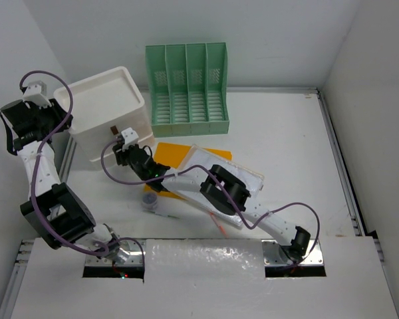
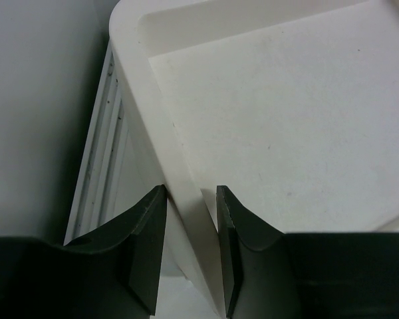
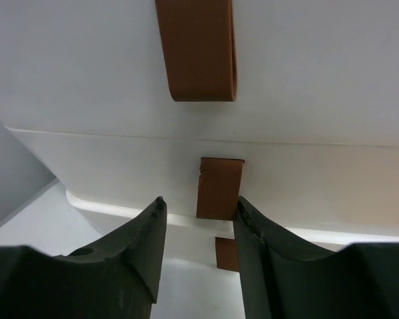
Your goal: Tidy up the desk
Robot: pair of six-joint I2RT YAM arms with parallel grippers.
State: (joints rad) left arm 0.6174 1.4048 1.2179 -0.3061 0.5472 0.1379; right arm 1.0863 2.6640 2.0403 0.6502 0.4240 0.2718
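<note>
"What was hidden or hard to read?"

"Far left, the left claw was clamped on the side rim of the white drawer box, and its fingers were hard to pick out from overhead. Further right, the right claw stood open at the box's front. A brown pull tab sat between its jaws, nearer the right one, though I couldn't tell if they touched. That arm covered part of an orange sheet and a clear sleeve. A small round item beside the arm was too blurred to name."

"And the surface?"

"The desk, matte white, lay under everything, with pale walls on three sides. The box sat far left, and a green file rack stood just beside it against the far wall."

"Edges, free room?"

"Silver rails ran along the sides, and the box stood close against the left one. The widest open stretch lay between the sleeve and the right rail."
</note>
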